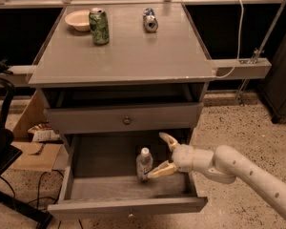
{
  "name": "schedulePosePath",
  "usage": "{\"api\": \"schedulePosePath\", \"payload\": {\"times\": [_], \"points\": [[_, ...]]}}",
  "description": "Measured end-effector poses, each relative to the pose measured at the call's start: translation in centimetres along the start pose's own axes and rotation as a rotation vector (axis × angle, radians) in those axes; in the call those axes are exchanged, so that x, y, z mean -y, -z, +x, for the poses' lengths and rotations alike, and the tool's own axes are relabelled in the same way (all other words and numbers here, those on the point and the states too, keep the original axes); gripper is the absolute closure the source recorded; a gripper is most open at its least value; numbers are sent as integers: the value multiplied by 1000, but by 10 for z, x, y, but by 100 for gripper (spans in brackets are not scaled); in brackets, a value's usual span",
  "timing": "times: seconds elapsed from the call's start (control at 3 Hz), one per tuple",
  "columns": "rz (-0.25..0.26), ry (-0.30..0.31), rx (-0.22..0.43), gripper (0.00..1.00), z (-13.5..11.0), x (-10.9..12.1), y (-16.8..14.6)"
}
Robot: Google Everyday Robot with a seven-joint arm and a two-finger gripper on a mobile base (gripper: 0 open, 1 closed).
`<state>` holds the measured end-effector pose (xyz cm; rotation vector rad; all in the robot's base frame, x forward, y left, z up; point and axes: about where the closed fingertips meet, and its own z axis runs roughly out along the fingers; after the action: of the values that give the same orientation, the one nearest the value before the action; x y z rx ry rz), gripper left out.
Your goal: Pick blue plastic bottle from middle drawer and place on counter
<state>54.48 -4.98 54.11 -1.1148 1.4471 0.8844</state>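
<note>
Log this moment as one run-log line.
phase: reach | gripper: open, inside middle drawer, beside blue plastic bottle | bottle: upright on drawer floor, not grasped | counter: bottle not yet placed

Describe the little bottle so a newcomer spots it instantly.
Under the large flat grey counter, the wide grey middle drawer is pulled out. The small clear white-capped plastic bottle stands upright there, alone, the cream two-finger gripper open beside it.
</note>
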Motion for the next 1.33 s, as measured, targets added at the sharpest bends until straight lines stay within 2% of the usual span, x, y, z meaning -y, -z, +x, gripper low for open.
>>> {"api": "schedulePosePath", "payload": {"times": [0.67,1.0,1.33], "points": [[5,29,-53,0,44,11,-45],[1,4,-54,0,61,5,-58],[-12,-31,-61,15,79,-3,-70]]}}
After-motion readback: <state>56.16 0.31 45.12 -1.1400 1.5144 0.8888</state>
